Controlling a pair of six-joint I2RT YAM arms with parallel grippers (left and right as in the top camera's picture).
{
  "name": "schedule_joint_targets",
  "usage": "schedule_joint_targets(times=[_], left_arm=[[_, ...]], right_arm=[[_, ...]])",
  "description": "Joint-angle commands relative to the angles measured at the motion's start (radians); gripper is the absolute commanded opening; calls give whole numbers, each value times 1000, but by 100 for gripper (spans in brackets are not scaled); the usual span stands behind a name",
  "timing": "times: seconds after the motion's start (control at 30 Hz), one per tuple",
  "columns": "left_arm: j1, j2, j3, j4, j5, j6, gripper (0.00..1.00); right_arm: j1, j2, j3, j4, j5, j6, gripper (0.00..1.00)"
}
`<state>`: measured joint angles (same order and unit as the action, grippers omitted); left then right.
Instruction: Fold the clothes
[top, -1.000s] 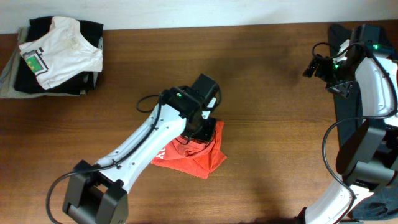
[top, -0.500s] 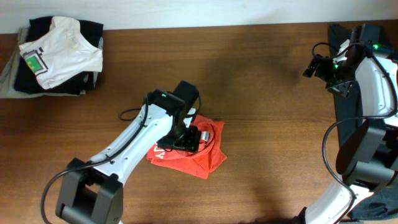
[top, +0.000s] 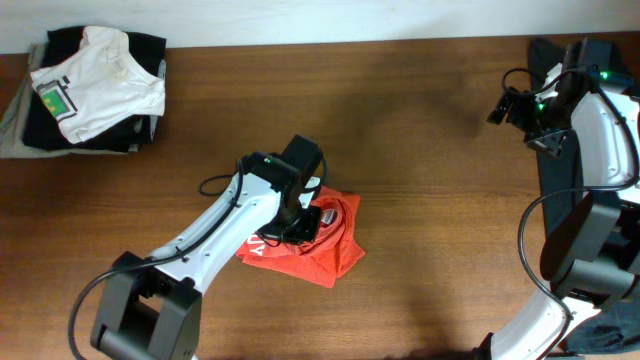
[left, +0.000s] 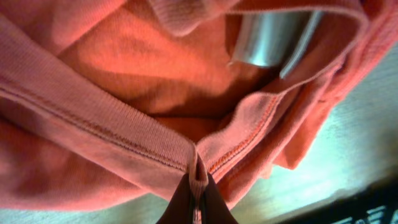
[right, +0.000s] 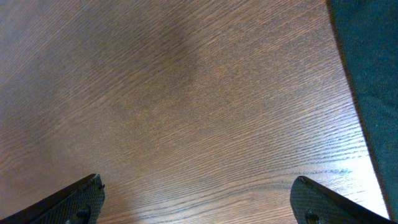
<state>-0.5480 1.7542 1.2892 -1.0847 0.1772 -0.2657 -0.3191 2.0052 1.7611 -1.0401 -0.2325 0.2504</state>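
Observation:
The red-orange T-shirt (top: 318, 252) lies bunched in a small heap at the table's middle, with a bit of white print showing at its left edge. My left gripper (top: 303, 222) sits on top of it and is shut on a stitched hem of the shirt (left: 198, 169). In the left wrist view red folds (left: 124, 93) fill the frame. My right gripper (top: 497, 112) is open and empty above bare wood at the far right (right: 198, 205), well away from the shirt.
A pile with a white shirt with a green patch (top: 95, 85) on black garments sits at the back left corner. A dark cloth (right: 373, 81) lies along the table's right edge. The wooden table (top: 420, 200) lies between the arms.
My left gripper moved left and toward the front over the shirt, then shifted slightly back right, and closed on the fabric. The right arm has not moved.

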Motion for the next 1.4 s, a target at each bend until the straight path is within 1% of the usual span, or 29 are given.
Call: schedule_joint_targets(times=[0.0,0.03,0.1,0.13,0.17,0.2,0.27,0.33,0.37,0.4,0.43,0.47,0.53,0.67,0.7,0.73,0.77,0.8,0.87,0.97,1.03,1.1,1.17,1.2,1.23,1.3,1.33,1.37], left_arm=[[-9,-16,114,-78,11,41,0],[-21,-28,123,-91,14,44,1],[-80,-44,123,-125,67,43,0],[-127,-43,116,-134,97,43,1],[-165,-41,110,-128,97,43,1],[-209,-29,99,-107,97,43,4],[-274,25,83,-75,97,43,5],[-297,101,82,-68,97,43,6],[-302,134,82,-76,97,43,9],[-302,137,82,-84,97,43,17],[-302,136,82,-89,92,43,41],[-299,136,83,-91,79,44,46],[-279,135,144,-129,24,45,47],[-231,134,394,-146,-21,42,47],[-209,134,427,-146,-21,42,47],[-168,134,448,-143,-50,7,54],[-113,135,446,-146,-102,-84,54],[-48,140,440,-151,-96,-121,54],[23,147,394,-137,-84,-131,59],[27,165,309,-55,-8,-149,59],[27,195,307,-44,-8,-161,59],[27,245,304,-43,48,-160,59],[27,261,303,-22,54,-160,59],[27,264,303,-3,80,-159,57],[27,264,303,4,99,-160,52],[27,264,303,15,100,-159,20],[27,264,303,23,101,-156,14],[27,264,316,22,103,-152,1]], right_arm=[[4,-16,18,0,2,-7,98],[4,-16,18,0,2,-7,99],[4,-16,18,0,2,-7,99],[4,-16,18,0,2,-7,99],[4,-16,18,0,2,-7,99],[4,-16,18,0,2,-7,99],[4,-16,18,0,2,-7,99],[4,-16,18,0,2,-7,99],[4,-16,18,0,2,-7,99],[4,-16,18,0,2,-7,99],[4,-16,18,0,2,-7,98],[4,-16,18,0,2,-7,99],[4,-16,18,0,2,-7,99],[4,-16,18,0,2,-7,99],[4,-16,18,0,2,-7,99],[4,-16,18,0,2,-7,99],[4,-16,18,0,2,-7,99],[4,-16,18,0,2,-7,99],[4,-16,18,0,2,-7,99],[4,-16,18,0,2,-7,99],[4,-16,18,0,2,-7,99],[4,-16,18,0,2,-7,99],[4,-16,18,0,2,-7,99],[4,-16,18,0,2,-7,99],[4,-16,18,0,2,-7,99],[4,-16,18,0,2,-7,99],[4,-16,18,0,2,-7,99],[4,-16,18,0,2,-7,99]])
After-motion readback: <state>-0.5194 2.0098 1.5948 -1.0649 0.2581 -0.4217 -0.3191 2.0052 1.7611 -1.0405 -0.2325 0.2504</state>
